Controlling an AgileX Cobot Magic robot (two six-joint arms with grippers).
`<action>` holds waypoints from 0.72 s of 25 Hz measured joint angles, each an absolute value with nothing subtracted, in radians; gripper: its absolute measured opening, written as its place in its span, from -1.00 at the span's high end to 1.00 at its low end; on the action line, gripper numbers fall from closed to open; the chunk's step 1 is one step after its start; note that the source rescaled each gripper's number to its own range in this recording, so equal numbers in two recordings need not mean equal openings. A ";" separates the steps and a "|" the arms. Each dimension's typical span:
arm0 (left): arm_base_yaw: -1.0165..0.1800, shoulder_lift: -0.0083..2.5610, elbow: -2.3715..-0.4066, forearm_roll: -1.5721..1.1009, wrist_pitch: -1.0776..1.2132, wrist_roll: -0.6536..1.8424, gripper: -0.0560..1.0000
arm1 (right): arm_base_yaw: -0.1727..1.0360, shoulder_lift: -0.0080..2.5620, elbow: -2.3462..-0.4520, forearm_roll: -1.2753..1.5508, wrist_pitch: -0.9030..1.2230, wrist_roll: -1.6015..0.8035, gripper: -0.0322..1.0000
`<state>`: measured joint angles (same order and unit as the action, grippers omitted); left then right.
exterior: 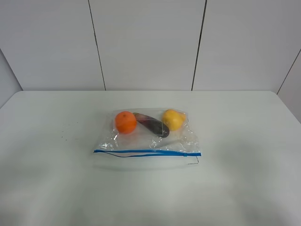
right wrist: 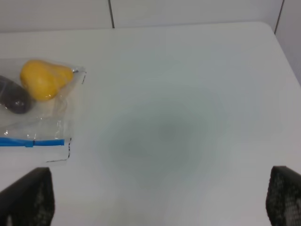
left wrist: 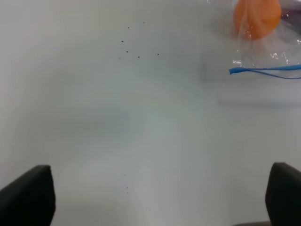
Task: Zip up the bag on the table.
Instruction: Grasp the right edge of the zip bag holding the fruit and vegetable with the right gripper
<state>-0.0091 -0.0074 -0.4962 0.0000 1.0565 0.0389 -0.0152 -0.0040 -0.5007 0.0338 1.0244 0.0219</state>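
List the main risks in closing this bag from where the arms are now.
1. The bag lies loose on the smooth table. Pulling along the blue zipper strip with one gripper may just drag the bag unless the other pins it.
2. The strip is thin and lies low on the table, so the open left gripper or right gripper could miss it or pinch plastic instead.
3. The orange and yellow fruit may roll and shift the bag.

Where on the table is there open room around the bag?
The table is bare left and right of the bag, and in front of its blue zipper strip to the near edge. A narrower band lies behind it. Only the bag's own footprint is crowded.
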 joint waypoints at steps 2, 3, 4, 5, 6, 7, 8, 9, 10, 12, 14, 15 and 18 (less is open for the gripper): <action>-0.009 -0.007 -0.496 0.000 1.056 0.039 -1.00 | -0.015 -0.004 -0.501 0.034 1.024 0.022 -1.00; -0.009 -0.007 -0.496 0.000 1.056 0.039 -1.00 | -0.015 -0.004 -0.501 0.034 1.024 0.023 -1.00; -0.009 -0.007 -0.496 0.000 1.056 0.039 -1.00 | -0.015 -0.004 -0.501 0.034 1.024 0.024 -1.00; -0.009 -0.007 -0.496 0.000 1.056 0.039 -1.00 | -0.015 -0.004 -0.501 0.034 1.024 0.025 -1.00; -0.009 -0.007 -0.496 0.000 1.056 0.039 -1.00 | -0.015 -0.004 -0.501 0.034 1.024 0.025 -1.00; -0.009 -0.007 -0.496 0.000 1.056 0.039 -1.00 | -0.015 -0.004 -0.501 0.034 1.024 0.026 -1.00; -0.009 -0.007 -0.496 0.000 1.056 0.039 -1.00 | -0.015 -0.004 -0.501 0.034 1.024 0.026 -1.00; -0.009 -0.007 -0.496 0.000 1.056 0.039 -1.00 | -0.015 -0.004 -0.502 0.033 1.025 0.027 -1.00; -0.009 -0.007 -0.496 0.000 1.056 0.039 -1.00 | -0.015 0.004 -0.507 0.030 1.034 0.029 -1.00; -0.009 -0.007 -0.496 0.000 1.056 0.039 -1.00 | -0.015 0.046 -0.532 0.033 1.048 0.046 -1.00; -0.009 -0.007 -0.496 0.000 1.056 0.039 -1.00 | -0.015 0.135 -0.559 0.059 1.050 0.060 -1.00; -0.009 -0.007 -0.496 0.000 1.056 0.039 -1.00 | -0.015 0.194 -0.573 0.086 1.050 0.062 -1.00; -0.009 -0.007 -0.496 0.000 1.056 0.039 -1.00 | -0.015 0.390 -0.606 0.181 1.034 0.024 -1.00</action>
